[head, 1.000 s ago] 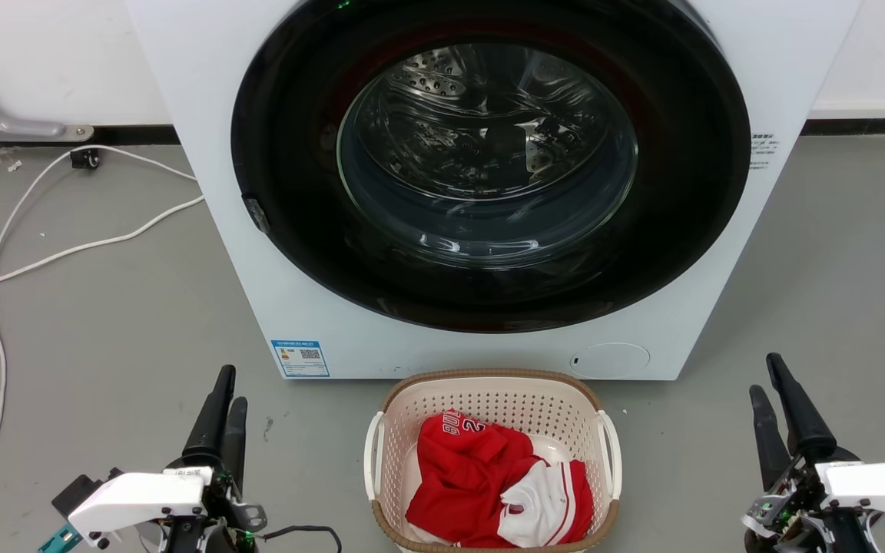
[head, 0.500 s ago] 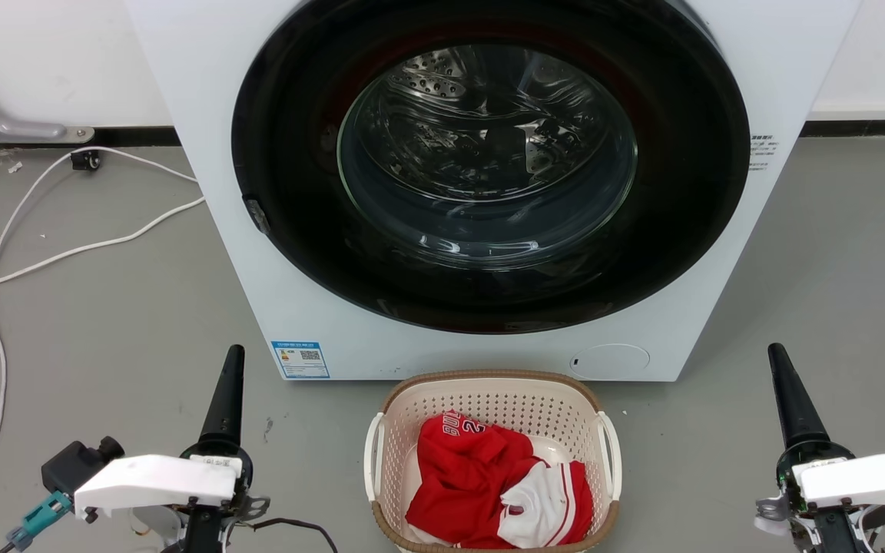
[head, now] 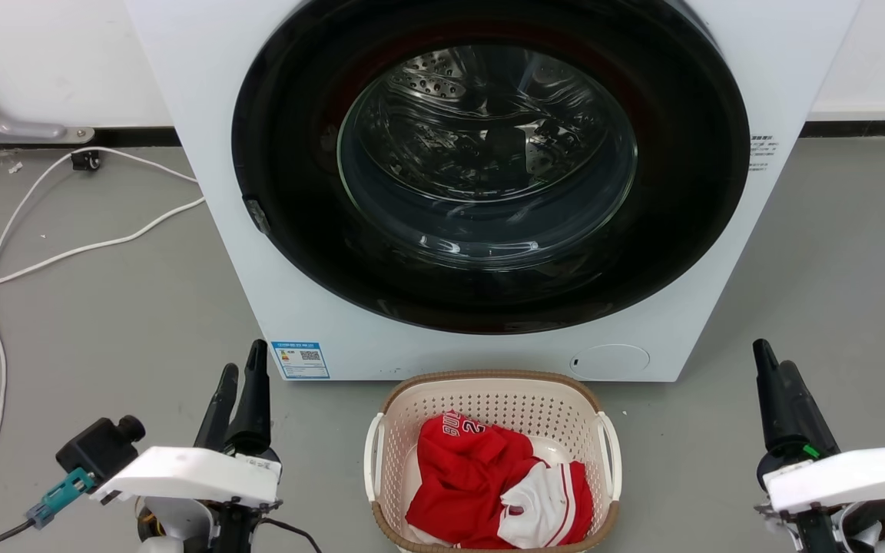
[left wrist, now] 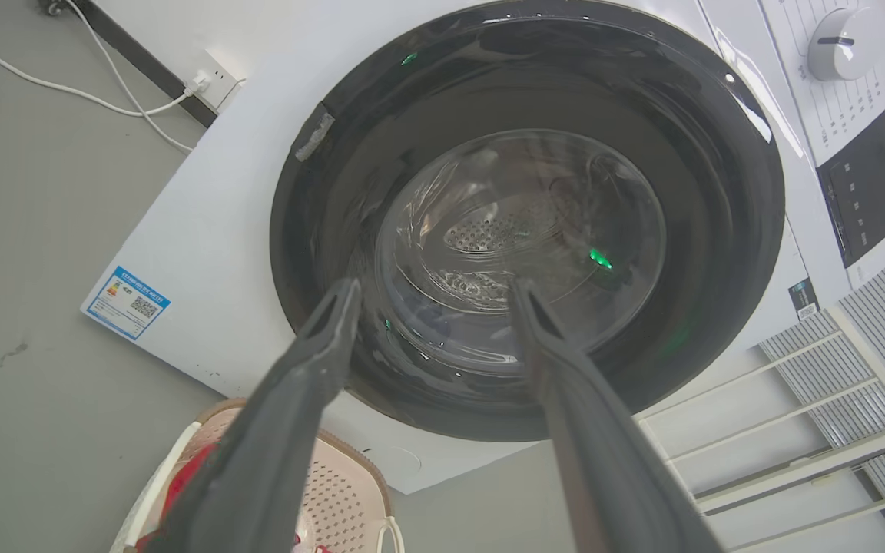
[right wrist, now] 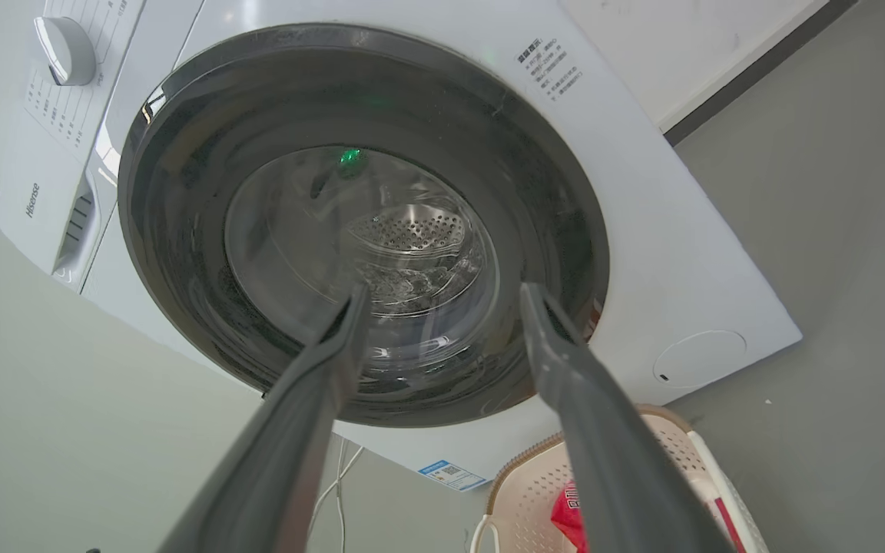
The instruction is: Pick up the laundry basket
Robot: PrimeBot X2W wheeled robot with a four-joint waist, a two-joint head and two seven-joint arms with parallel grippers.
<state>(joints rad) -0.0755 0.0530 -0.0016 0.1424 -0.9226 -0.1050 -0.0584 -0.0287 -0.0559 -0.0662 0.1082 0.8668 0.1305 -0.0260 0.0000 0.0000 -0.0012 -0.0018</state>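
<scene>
The laundry basket [head: 488, 401] is cream perforated plastic with a brown rim and white side handles. It stands on the grey floor just in front of the washing machine and holds a red and white garment [head: 488, 480]. My left gripper [head: 243, 359] hovers to its left, open and empty, apart from the basket. My right gripper [head: 771, 355] hovers to its right, also open and empty. In the left wrist view the left gripper [left wrist: 436, 286] points at the machine door, with the basket [left wrist: 343, 499] at the bottom. The right wrist view shows the right gripper [right wrist: 444, 290] likewise, with the basket [right wrist: 527, 480] low right.
The white washing machine [head: 258, 253] with its shut dark round door [head: 488, 165] stands close behind the basket. White cables [head: 66, 250] trail over the floor at the left. A white wire rack [left wrist: 819, 430] stands beside the machine. Grey floor lies on both sides of the basket.
Both grippers have turned about their wrists, going edge-on and then showing both fingers again. The left one has shifted right toward the basket and the right one slightly left. The basket has not moved.
</scene>
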